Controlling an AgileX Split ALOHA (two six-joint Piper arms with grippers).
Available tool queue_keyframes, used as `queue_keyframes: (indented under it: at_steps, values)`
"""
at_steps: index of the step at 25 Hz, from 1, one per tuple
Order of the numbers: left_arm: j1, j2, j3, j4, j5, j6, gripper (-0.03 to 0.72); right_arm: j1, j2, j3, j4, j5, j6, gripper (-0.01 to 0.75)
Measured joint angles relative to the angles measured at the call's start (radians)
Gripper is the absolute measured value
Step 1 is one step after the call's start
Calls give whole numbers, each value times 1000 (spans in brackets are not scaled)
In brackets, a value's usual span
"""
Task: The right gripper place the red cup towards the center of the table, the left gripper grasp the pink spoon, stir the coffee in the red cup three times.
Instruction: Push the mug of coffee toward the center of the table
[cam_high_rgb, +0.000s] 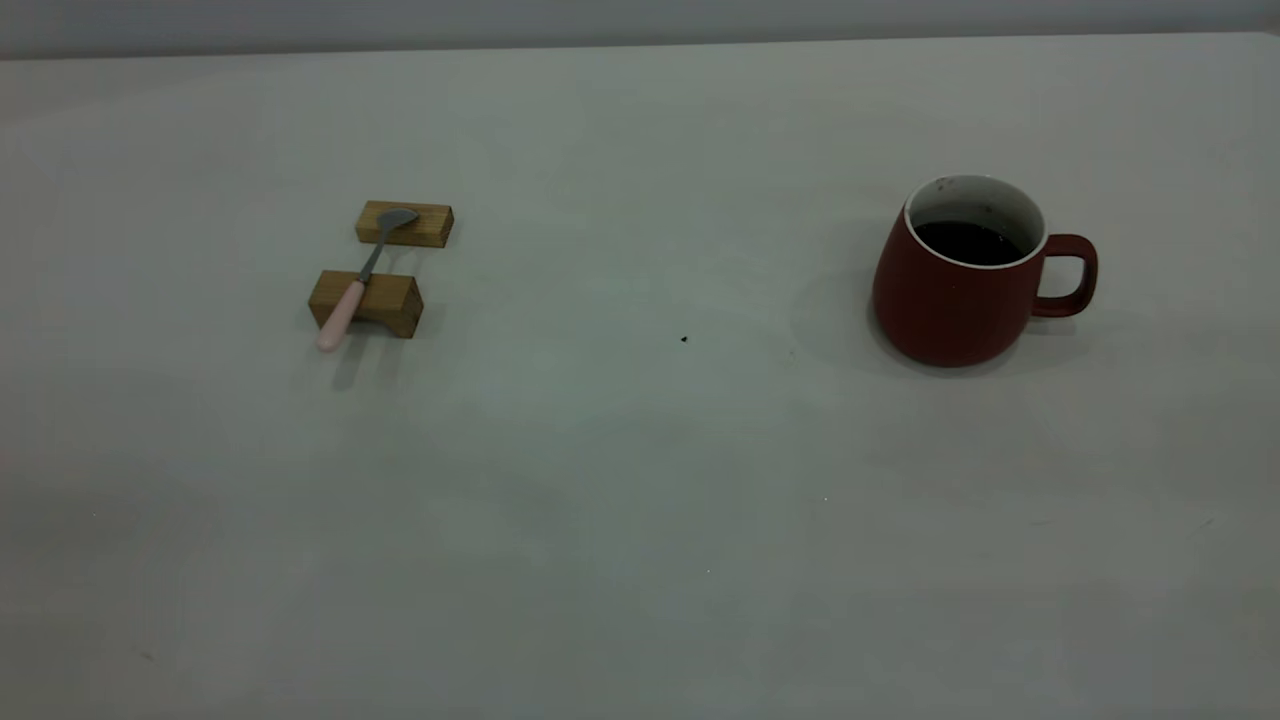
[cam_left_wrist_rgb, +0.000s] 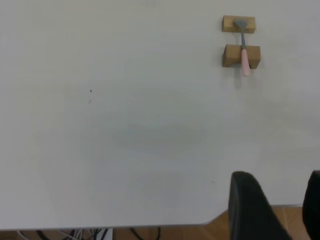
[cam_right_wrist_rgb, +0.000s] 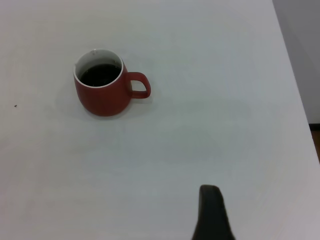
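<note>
left claw (cam_left_wrist_rgb: 280, 210) spread at table (cam_left_wrist_rgb: 125, 150) edge, pink spoon (cam_left_wrist_rgb: 244, 52) well apart

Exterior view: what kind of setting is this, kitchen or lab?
Probably a lab or test bench, not a kitchen. A bare pale table holds only staged props: a red cup of coffee and a pink spoon propped on two wooden blocks. Cables hang below the table edge in the left wrist view.
</note>
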Motion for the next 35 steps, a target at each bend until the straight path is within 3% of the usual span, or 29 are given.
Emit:
queue_keyframes:
  at_steps: [7, 15, 22, 29, 35]
  values:
    - [0, 0, 0, 0, 0, 0, 339, 0, 68, -24, 20, -16, -101, 583]
    - [0, 0, 0, 0, 0, 0, 339, 0, 553, -108, 73, -134, -298, 592]
    - [0, 0, 0, 0, 0, 0, 339, 0, 968, -175, 212, -332, -599, 592]
    - [0, 0, 0, 0, 0, 0, 339, 0, 1314, -190, 403, -546, -1015, 592]
    - [0, 0, 0, 0, 0, 0, 339, 37, 1618, -293, 467, -597, -1267, 592]
